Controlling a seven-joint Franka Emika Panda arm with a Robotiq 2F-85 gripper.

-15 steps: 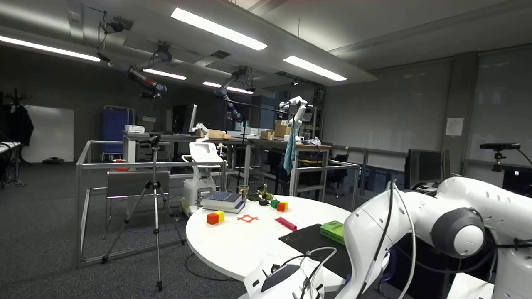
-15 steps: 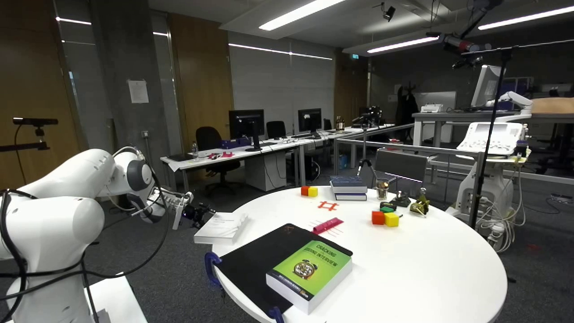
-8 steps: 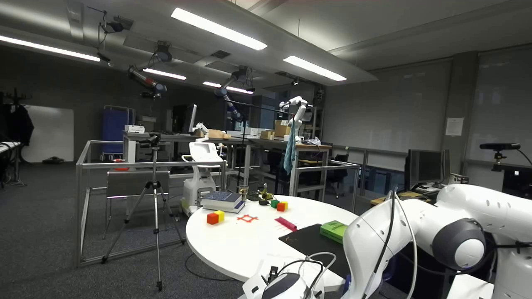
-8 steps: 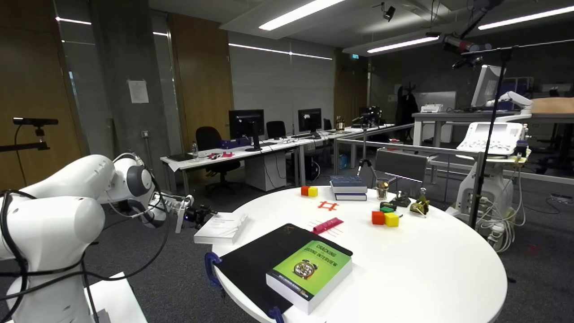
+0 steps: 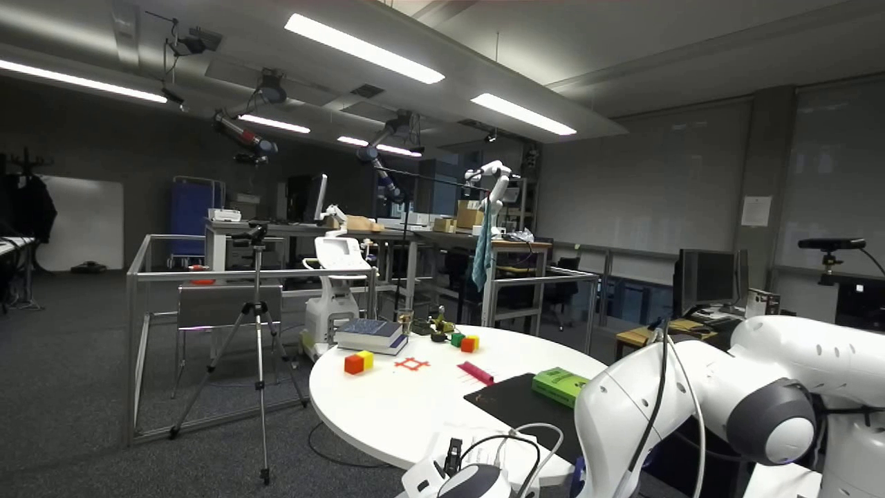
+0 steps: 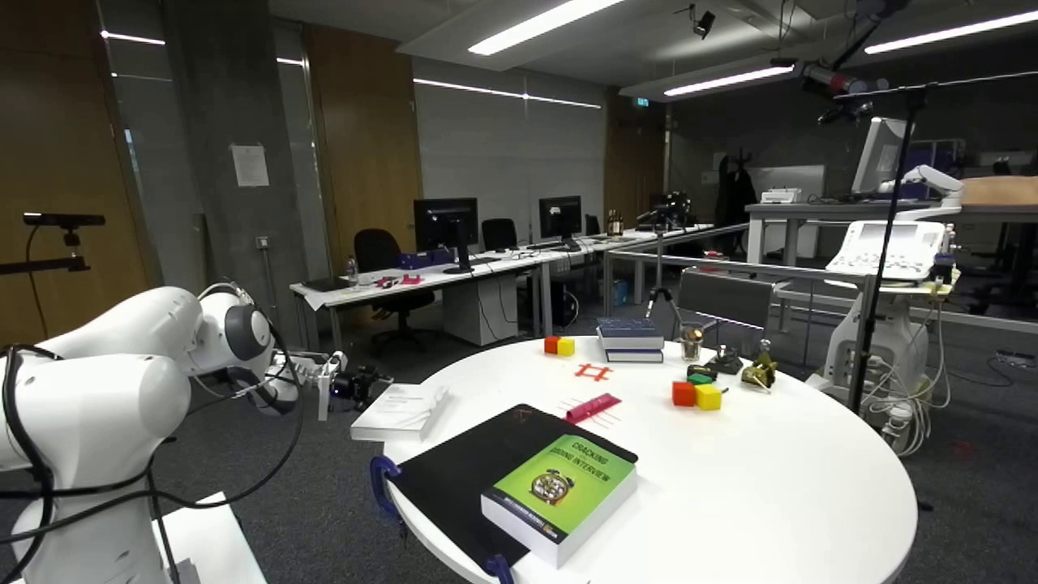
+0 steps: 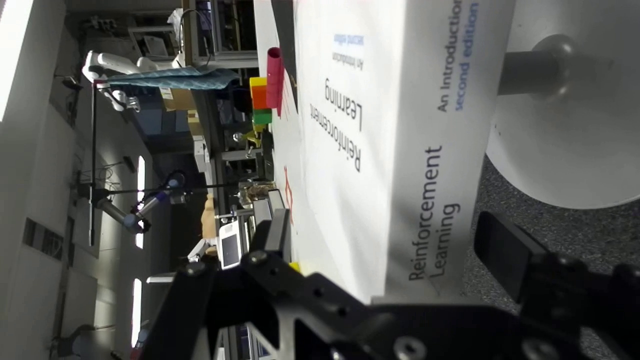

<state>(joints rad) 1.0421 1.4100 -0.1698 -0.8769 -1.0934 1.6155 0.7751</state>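
A thick white book (image 6: 399,414), titled Reinforcement Learning, lies flat at the edge of the round white table (image 6: 778,487), its spine overhanging the rim and facing my arm. My gripper (image 6: 375,386) is level with this spine, pointing at it from off the table. In the wrist view the gripper (image 7: 390,240) stands wide open. One finger (image 7: 278,230) is on the cover side; the other finger (image 7: 502,250) is on the underside, over the floor. The book's spine (image 7: 435,200) shows between them with room on both sides, and I see no grip on it.
A green book (image 6: 559,487) rests on a black mat (image 6: 462,470), held by a blue clamp (image 6: 383,487). Farther off are a pink tube (image 6: 593,407), red and yellow cubes (image 6: 559,346), more cubes (image 6: 696,396) and stacked blue books (image 6: 631,332).
My arm's upper links have sunk a little, and the gripper has tilted to a flatter angle facing the white book. The book and the other things have stayed put.
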